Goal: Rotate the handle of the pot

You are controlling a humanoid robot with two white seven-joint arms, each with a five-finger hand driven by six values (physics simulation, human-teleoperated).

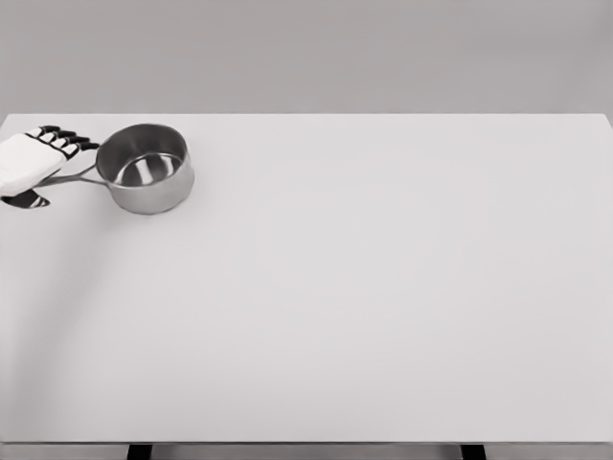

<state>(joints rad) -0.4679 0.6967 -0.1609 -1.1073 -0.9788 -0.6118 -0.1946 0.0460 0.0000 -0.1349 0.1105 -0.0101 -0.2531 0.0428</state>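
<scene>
A small steel pot (146, 169) stands upright at the far left of the counter (383, 287), near its back edge. Its open mouth faces up, and the shiny inside bottom shows through the rim. A thin metal handle (72, 178) runs from the pot's left side toward the left edge of the picture, lying roughly level over the counter top.

The left robot hand (34, 163) comes in from the left edge and sits over that handle. Its white palm covers the outer part of the handle, and the dark-tipped fingers (67, 140) reach toward the pot's rim, stopping just beside it. A dark thumb tip (31, 200) shows below the handle, so the handle passes between thumb and fingers. The hand looks to be open around the handle, not closed on it, though the exact contact under the palm is hidden. The right arm is not seen.

Nothing else stands near the pot, and the wide span of counter to its right and front is plain and pale grey-white. Soft shadows fall beneath the pot and the hand. Behind the counter's back edge is a flat grey wall (306, 53). At the bottom edge, two dark counter supports (140, 451) peek out below the front lip.
</scene>
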